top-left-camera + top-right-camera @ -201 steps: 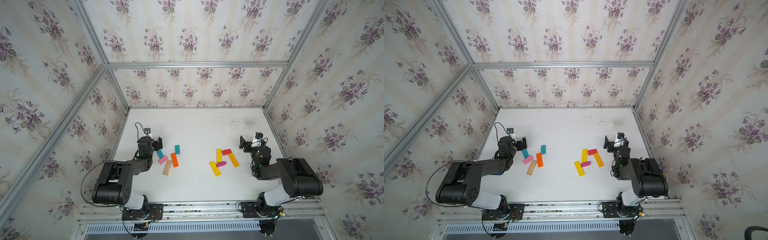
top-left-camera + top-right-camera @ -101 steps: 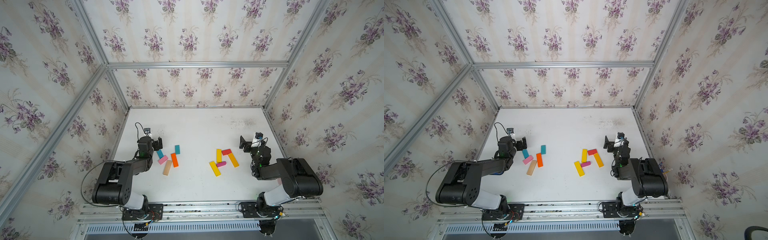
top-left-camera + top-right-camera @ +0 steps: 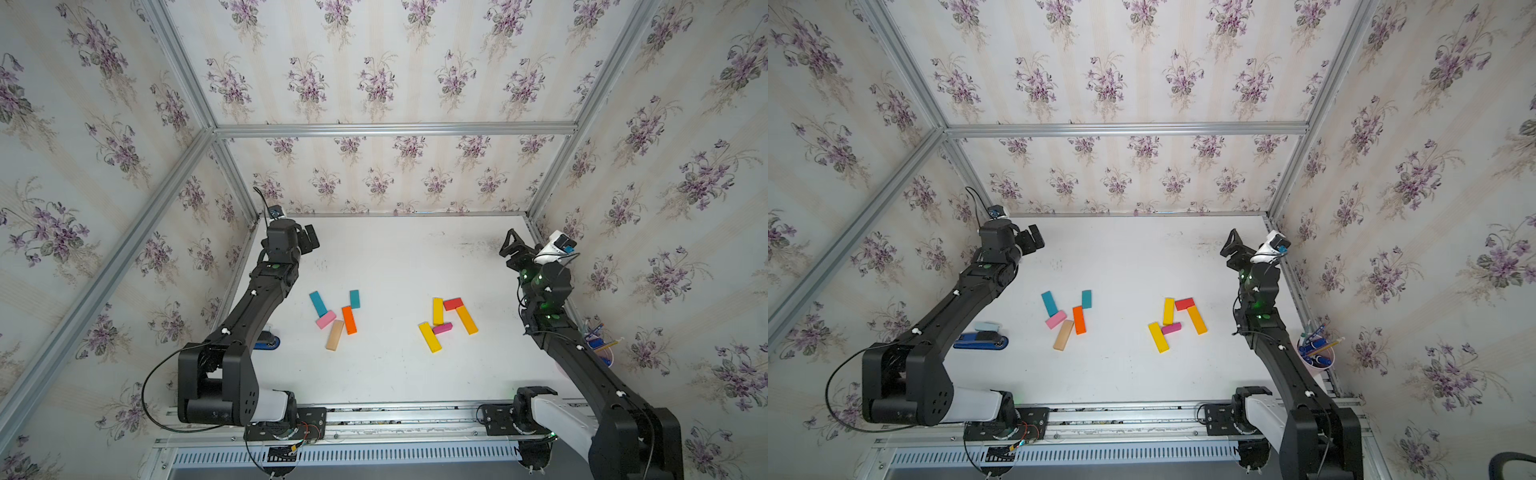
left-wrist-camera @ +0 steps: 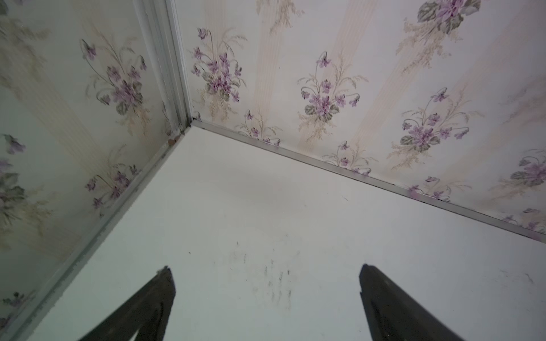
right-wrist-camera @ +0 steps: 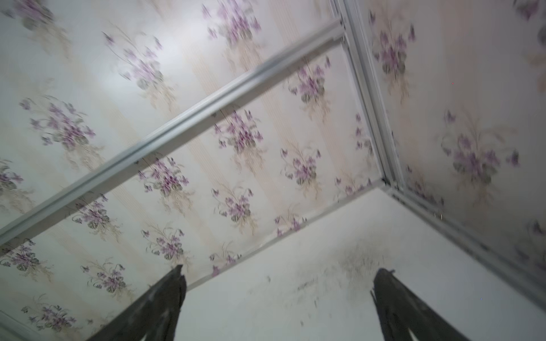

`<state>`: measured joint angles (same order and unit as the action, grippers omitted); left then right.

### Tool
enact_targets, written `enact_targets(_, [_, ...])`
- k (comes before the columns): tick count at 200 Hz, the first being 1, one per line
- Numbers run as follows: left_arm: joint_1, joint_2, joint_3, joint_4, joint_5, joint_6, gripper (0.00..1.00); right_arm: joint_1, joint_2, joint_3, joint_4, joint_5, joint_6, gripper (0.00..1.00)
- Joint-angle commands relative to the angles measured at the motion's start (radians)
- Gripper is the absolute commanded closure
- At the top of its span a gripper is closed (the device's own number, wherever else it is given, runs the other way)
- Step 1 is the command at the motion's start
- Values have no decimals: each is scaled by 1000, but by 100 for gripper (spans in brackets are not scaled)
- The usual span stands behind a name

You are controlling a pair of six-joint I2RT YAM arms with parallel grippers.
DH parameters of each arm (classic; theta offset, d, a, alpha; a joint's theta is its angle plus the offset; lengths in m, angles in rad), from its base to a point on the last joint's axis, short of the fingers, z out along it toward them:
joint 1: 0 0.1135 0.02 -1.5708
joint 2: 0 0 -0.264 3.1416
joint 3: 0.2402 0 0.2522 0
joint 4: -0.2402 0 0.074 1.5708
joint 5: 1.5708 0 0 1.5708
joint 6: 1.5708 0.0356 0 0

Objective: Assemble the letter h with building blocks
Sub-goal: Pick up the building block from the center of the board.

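Ten building blocks [image 3: 349, 320], two clusters

- Your white table [image 3: 395, 374] shows dark scuffs just ahead of both sets of jaws.
- Five building blocks [image 3: 349, 320] lie well behind the jaws of your left gripper [image 3: 311, 241].
- Five more blocks [image 3: 437, 311] lie well behind the jaws of your right gripper [image 3: 510, 245].
- A blue stapler-like tool [image 3: 980, 341] and a pink cup of pens [image 3: 1316, 359] sit further back.

On the table [image 3: 395, 374], a left block cluster [image 3: 349, 320] and a right block cluster [image 3: 435, 311] are laid flat, well apart, at mid-depth. A stapler [image 3: 980, 341] is located left of the left block cluster, beside the left arm [image 3: 955, 303]. A cup of pens [image 3: 1325, 369] is set at the table's right edge, beside the right arm [image 3: 1275, 357].
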<state>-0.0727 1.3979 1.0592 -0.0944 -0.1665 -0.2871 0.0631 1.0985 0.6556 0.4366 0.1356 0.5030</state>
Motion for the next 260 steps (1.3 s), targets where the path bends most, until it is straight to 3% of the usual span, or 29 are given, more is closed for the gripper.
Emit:
enact_targets(1, [-95,-40,-5,-242,14,-152,0,69,132,212,-468,-127,118,0])
enact_targets(23, [-221,-80,-65,-313,-38,-208,2,279,234,405,-762,145,89,0])
enact_targets(38, [-278,-102,-131,-313,-10,-257,7,359,230,410,-810,292,131,0])
enact_targets(69, [-363,-60,-146,-366,81,-343,19,305,122,221,-620,31,200,0])
enact_targets(92, [-444,-40,-144,-426,84,-393,23,315,139,245,-716,-39,223,1])
enact_targets(102, [-468,-34,-150,-456,84,-418,26,324,143,247,-743,-33,220,11])
enact_targets(117, [-480,-25,-168,-495,97,-463,31,325,135,234,-763,-44,206,38])
enact_targets(146, [-479,4,-198,-502,119,-486,34,324,93,190,-744,-126,183,61])
enact_targets(168, [-471,93,-189,-473,167,-468,34,325,86,183,-741,-159,171,63])
enact_targets(192, [-462,173,-159,-462,183,-457,37,327,93,191,-757,-160,157,71])
enact_targets(260, [-426,253,-134,-468,171,-435,41,328,81,175,-774,-180,143,74])
